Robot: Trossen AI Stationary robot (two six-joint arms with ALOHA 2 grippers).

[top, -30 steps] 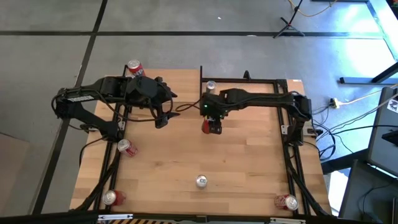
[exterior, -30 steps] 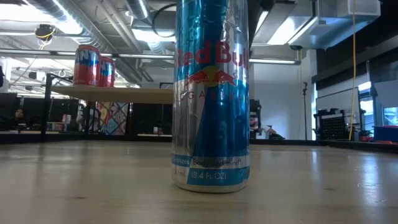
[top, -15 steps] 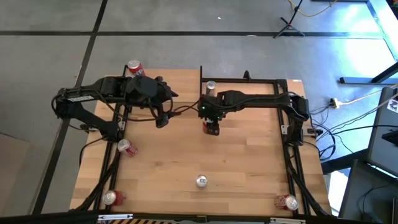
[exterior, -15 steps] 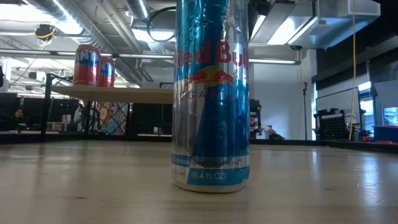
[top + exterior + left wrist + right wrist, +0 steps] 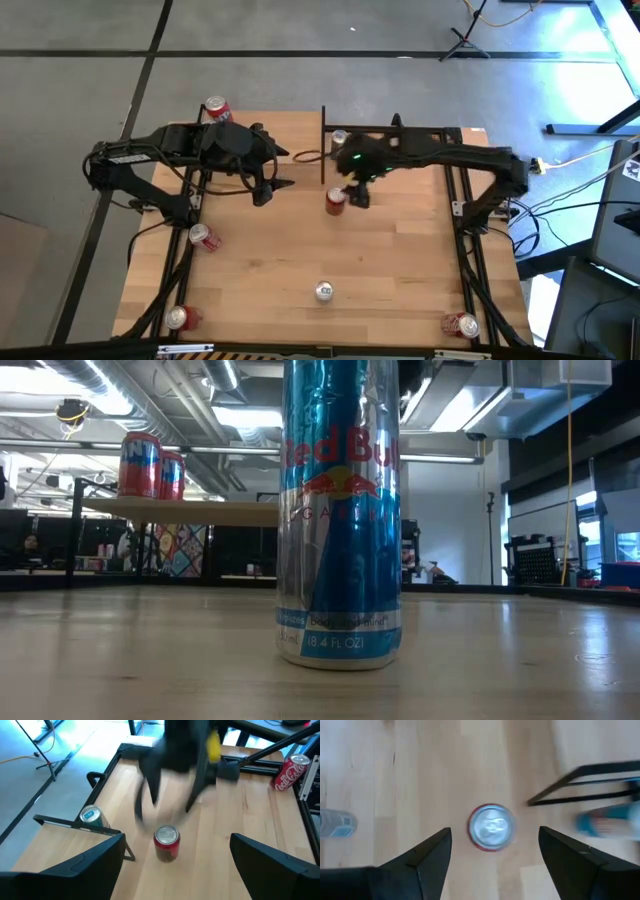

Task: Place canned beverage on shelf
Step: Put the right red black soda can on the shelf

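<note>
We see the right end effector above the middle of the light wooden surface, its fingers spread wide and empty. In its wrist view a red aluminium can stands upright directly below, framed between the two fingers; in the high view that can sits just beside the end effector. We judge this spread stance belongs to a rise away from the can.

The left end effector hangs over the surface's left half, also spread and empty, facing the same can.

The small light-wood shelf on thin black posts already carries two red cans, seen in the low view; the target can is not yet on it.

A tall blue-and-silver can stands near the low camera.
</note>
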